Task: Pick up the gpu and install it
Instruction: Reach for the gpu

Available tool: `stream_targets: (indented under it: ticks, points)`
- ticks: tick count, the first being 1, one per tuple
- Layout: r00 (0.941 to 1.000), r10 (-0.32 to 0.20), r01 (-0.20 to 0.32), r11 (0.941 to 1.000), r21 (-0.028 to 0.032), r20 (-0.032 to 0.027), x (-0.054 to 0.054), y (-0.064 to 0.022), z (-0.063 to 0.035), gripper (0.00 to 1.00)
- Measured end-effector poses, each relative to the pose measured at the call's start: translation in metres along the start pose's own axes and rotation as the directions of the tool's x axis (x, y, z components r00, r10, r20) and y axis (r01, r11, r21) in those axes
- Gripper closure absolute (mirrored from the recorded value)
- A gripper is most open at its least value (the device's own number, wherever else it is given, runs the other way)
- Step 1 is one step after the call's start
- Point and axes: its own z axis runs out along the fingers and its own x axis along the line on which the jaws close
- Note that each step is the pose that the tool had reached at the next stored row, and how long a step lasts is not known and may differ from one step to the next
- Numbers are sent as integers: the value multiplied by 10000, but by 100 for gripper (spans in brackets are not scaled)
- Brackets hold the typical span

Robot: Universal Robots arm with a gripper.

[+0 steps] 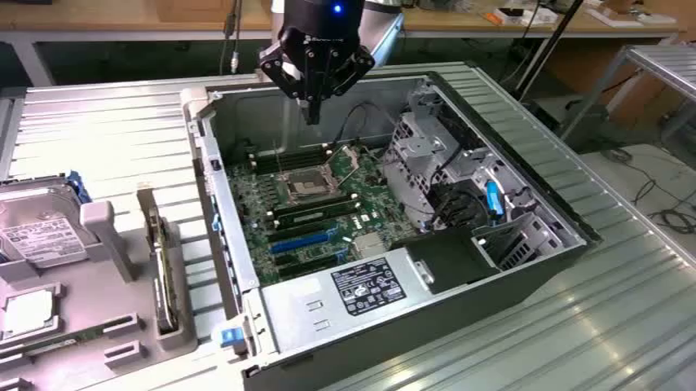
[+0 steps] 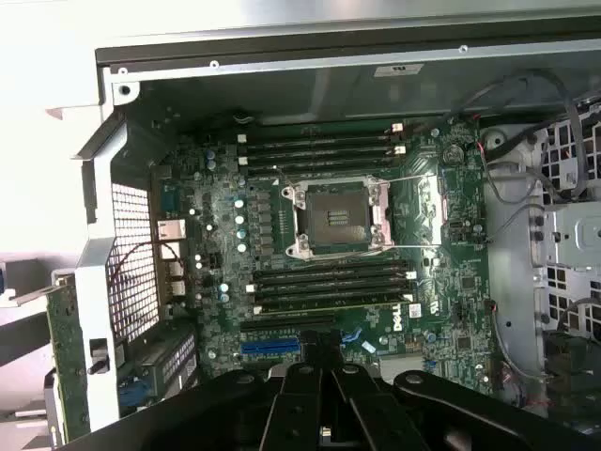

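Note:
The gpu [image 1: 161,269] is a thin dark card with a metal edge, standing on its long edge in a grey holder [image 1: 114,244] at the exterior view's left, outside the open computer case [image 1: 544,244]. My gripper [image 1: 313,114] hangs above the far end of the case, over the motherboard [image 1: 315,204], its fingers shut with nothing between them. It is well apart from the gpu. In the wrist view the shut gripper [image 2: 324,357] points down at the motherboard [image 2: 441,216], just above a blue slot [image 2: 270,346].
Inside the case are an empty processor socket [image 1: 308,186], a silver power-supply box with a white sticker [image 1: 370,285] and a metal drive cage [image 1: 429,151]. A silver hard drive [image 1: 38,236] lies on the grey tray. The case sits on a ribbed metal table [image 1: 98,130].

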Motion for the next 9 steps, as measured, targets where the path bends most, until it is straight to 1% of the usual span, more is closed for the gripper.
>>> stream_targets:
  ticks: [9]
  points:
    - [10000,0,0,10000,0,0,0,0,0,89]
